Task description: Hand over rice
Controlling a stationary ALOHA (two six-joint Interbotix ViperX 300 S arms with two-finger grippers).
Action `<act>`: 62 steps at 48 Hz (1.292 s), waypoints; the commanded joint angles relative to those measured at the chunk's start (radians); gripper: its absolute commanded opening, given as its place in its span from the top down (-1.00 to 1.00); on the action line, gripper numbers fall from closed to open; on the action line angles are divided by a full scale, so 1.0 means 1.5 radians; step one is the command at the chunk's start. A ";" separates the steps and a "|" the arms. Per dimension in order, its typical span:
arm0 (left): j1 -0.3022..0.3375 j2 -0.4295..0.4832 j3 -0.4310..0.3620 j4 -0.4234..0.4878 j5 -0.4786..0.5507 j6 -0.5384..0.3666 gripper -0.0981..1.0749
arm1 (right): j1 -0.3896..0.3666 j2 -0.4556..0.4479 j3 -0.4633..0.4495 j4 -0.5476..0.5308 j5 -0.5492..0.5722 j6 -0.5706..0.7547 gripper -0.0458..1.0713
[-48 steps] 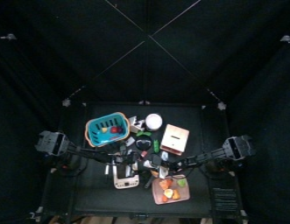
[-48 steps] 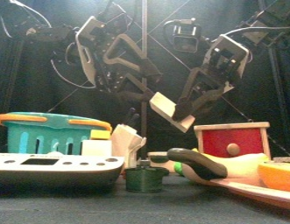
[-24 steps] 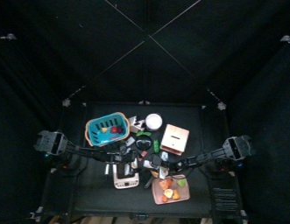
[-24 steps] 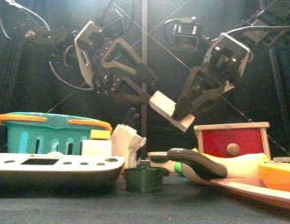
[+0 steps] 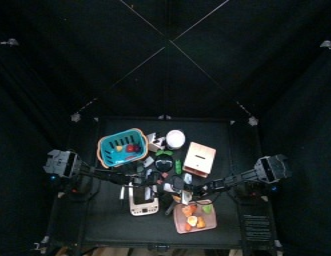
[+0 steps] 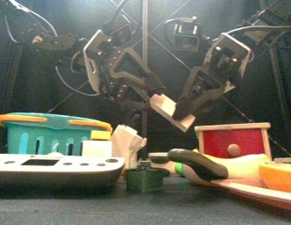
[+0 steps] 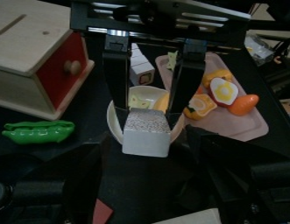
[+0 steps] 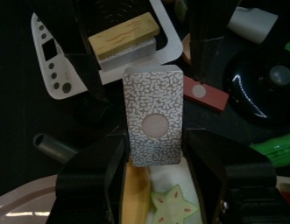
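The rice [image 6: 171,112] is a white speckled block held in the air above the table's middle. My right gripper [image 6: 186,104] is shut on it; in the right wrist view the rice [image 8: 153,114] sits between its jaws [image 8: 155,147]. My left gripper [image 6: 145,95] is close on the rice's left side, jaws open. In the left wrist view the rice [image 7: 147,136] hangs in front of the left gripper [image 7: 147,164], gripped from the far side by the right gripper's fingers [image 7: 116,79]. In the top view both grippers meet near the table's middle [image 5: 168,178].
Below the grippers stand a teal basket [image 6: 42,132], a white flat device [image 6: 54,165], a green cup [image 6: 144,180], a green pea pod [image 6: 197,161], a red-fronted wooden box [image 6: 233,141] and a plate of orange food [image 6: 274,178]. A white bowl [image 5: 175,138] is at the back.
My left gripper has barely moved, still close to the rice. My right gripper holds the rice in about the same place.
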 commanded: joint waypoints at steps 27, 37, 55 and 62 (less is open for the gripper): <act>0.002 0.009 -0.031 0.003 -0.006 0.001 -0.34 | 0.001 -0.013 -0.015 -0.002 -0.001 -0.001 -0.13; 0.002 0.010 -0.030 0.002 -0.006 0.000 -0.32 | -0.001 -0.013 -0.013 -0.001 0.002 -0.001 -0.15; 0.002 0.010 -0.031 0.001 -0.006 -0.001 -0.32 | -0.004 -0.013 -0.013 0.003 0.002 0.001 -0.38; 0.002 0.010 -0.030 0.001 -0.006 -0.001 -0.32 | -0.004 -0.013 -0.012 0.003 0.002 0.001 -0.62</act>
